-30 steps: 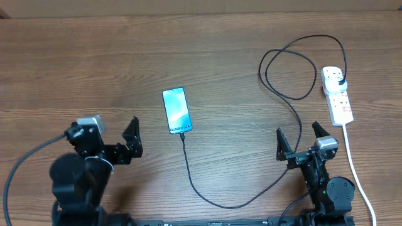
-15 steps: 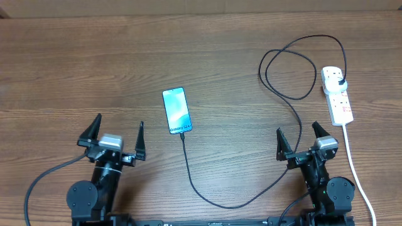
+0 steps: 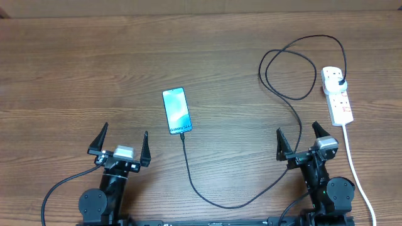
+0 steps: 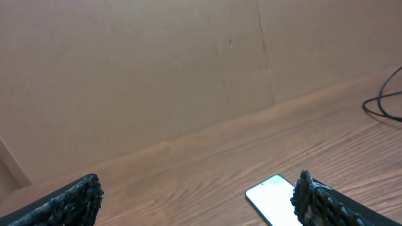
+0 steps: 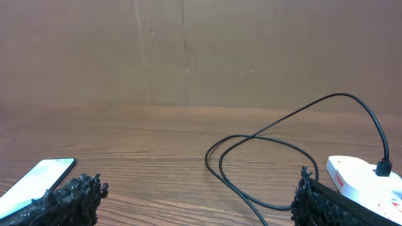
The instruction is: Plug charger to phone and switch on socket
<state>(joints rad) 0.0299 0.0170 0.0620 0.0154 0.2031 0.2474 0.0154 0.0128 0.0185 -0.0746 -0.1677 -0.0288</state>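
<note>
Both wrist views cut the phone off at the frame edge, partly behind a fingertip. The right wrist view also hides part of the power strip, and its red switches are too small to read. Overhead, the phone lies left of centre on the table, its long axis nearly twelve to six, the dark text at six and the screen lit blue. The thin black cable meets that end and loops away to its plug, seated in the strip's far end at three o'clock. Left gripper and right gripper — jaws wide apart, holding nothing.
</note>
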